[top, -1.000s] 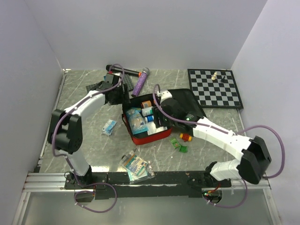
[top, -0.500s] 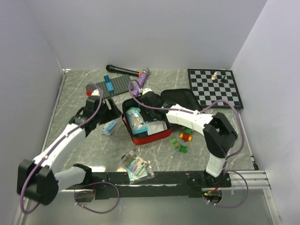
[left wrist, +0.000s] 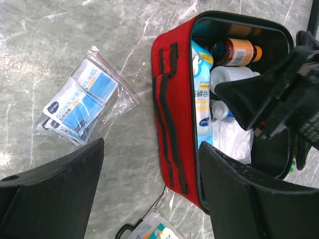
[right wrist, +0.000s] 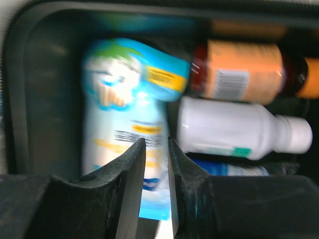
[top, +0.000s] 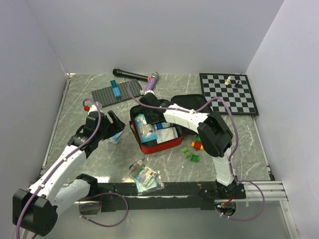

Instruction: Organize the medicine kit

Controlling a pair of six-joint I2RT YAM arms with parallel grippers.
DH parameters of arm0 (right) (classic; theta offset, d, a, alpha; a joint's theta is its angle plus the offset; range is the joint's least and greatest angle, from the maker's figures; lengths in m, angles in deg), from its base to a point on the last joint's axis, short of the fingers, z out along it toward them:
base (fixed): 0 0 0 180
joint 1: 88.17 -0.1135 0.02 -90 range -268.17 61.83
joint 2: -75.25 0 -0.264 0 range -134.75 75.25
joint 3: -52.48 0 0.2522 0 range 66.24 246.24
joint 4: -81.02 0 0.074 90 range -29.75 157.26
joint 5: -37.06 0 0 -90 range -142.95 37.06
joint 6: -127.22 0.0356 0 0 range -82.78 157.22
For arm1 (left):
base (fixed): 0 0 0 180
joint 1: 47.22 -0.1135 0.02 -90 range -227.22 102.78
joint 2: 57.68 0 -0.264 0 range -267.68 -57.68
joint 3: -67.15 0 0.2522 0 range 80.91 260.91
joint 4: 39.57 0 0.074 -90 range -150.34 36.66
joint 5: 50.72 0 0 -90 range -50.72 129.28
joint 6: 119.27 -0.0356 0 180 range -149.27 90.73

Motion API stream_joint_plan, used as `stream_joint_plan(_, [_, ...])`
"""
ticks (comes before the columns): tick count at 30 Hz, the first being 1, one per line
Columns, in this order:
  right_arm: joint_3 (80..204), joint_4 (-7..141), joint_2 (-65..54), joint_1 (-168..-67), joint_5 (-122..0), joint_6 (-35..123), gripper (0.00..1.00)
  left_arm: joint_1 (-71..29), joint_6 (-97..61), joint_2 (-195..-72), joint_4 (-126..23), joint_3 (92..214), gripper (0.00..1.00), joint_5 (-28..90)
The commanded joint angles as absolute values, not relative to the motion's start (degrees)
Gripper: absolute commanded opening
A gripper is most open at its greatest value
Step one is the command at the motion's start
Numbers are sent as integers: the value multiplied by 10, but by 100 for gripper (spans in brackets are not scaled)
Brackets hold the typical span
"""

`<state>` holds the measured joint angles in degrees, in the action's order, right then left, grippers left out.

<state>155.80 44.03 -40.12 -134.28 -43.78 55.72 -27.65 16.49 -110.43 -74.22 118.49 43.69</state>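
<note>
While the marbled desk carries the open red medicine kit at its middle, the right end effector, nearly together on nothing, hovers over the kit's blue pouch; the left end effector gapes wide between the kit and a wipes bag.

Both the left arm and the right arm wear smooth white shells over their long links, with chunky black housings at the joints. A purple cable loops loosely along each arm. The left claw has broad, matte black wedge fingers. The right claw has similar black fingers with paler inner faces.
</note>
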Motion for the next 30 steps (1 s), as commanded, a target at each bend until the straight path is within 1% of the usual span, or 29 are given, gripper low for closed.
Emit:
stream_joint_plan(1, [1584, 382, -413, -1323, -393, 578, 31, -278, 166, -1093, -737, 1174, 80, 445])
stream_joint_plan(5, [1565, 387, -397, -1314, -387, 575, 31, -277, 163, -1083, -737, 1166, 81, 450])
stream_joint_plan(7, [1546, 418, -374, -1316, -401, 563, 31, -277, 160, -1080, -734, 1164, 81, 452])
stream_joint_plan(11, [1484, 506, -302, -1336, -447, 529, 35, -278, 154, -1077, -731, 1170, 81, 451])
stream_joint_plan(13, [1480, 507, -291, -1346, -463, 524, 36, -277, 153, -1073, -727, 1173, 81, 450])
stream_joint_plan(21, [1462, 462, -310, -1359, -493, 539, 35, -277, 155, -1080, -717, 1163, 81, 437])
stream_joint_plan(30, [1456, 414, -344, -1342, -429, 586, 32, -278, 153, -1093, -716, 1163, 81, 427])
